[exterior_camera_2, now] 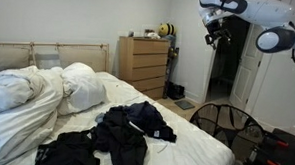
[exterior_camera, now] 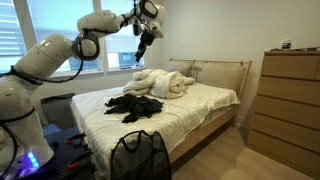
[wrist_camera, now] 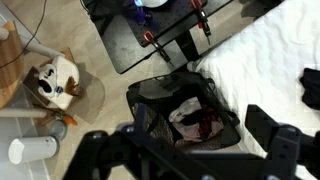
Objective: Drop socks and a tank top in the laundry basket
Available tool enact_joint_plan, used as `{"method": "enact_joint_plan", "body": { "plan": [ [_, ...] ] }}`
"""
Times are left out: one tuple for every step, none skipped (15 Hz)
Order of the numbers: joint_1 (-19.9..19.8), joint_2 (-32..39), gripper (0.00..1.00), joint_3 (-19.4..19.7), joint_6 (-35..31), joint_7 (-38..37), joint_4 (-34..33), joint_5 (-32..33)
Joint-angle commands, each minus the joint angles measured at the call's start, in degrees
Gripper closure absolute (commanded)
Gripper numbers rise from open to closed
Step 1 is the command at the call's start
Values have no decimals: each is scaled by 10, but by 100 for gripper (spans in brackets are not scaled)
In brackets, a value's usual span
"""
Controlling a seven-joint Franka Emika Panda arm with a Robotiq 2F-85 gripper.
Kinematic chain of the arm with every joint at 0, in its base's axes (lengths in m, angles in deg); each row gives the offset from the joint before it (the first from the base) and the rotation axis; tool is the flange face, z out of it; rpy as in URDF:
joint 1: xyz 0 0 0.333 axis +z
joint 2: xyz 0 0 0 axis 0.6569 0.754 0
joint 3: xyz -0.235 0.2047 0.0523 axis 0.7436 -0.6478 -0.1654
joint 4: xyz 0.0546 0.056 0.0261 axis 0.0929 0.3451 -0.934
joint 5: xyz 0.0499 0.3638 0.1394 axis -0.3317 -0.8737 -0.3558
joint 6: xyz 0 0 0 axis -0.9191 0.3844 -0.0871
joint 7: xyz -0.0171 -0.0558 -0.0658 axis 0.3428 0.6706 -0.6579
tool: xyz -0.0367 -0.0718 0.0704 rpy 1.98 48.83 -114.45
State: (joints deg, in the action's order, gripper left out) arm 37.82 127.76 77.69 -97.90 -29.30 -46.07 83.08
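Several dark clothes [exterior_camera: 135,105] on bed [exterior_camera: 208,98] (duvet [exterior_camera: 160,82] nr); basket [exterior_camera: 138,158] beside; gripper [exterior_camera: 142,54] high, splayed.

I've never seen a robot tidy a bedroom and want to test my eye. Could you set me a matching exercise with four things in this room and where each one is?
Things:
1. laundry basket
2. dark clothes
3. wooden dresser
4. gripper

Places:
A. spread on the bed
B. raised high in the air
C. on the floor next to the bed
D. standing against the wall

Pairs: 1-C, 2-A, 3-D, 4-B.
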Motion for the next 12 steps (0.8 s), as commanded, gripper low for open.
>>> {"method": "enact_joint_plan", "body": {
  "plan": [
    [2, 13, 0, 0, -7, -9, 0, -2],
    [4, 24, 0, 0, -11, -10, 0, -2],
    [6, 29, 0, 0, -11, -10, -1, -2],
    [8, 30, 0, 0, -11, -12, -1, -2],
    [5, 39, 0, -3, -4, -12, -19, 0],
    [6, 26, 0, -2, -13, -13, 0, 0],
    [6, 22, 0, -2, -16, -14, 5, 1],
    [17, 27, 0, 1, -35, -18, -1, 8],
    [30, 35, 0, 1, -57, -24, -5, 13],
    [45, 44, 0, -1, -86, -29, -7, 16],
    [65, 57, 0, -4, -123, -41, -7, 16],
    [78, 66, 0, -7, -156, -45, -7, 15]
  ]
}}
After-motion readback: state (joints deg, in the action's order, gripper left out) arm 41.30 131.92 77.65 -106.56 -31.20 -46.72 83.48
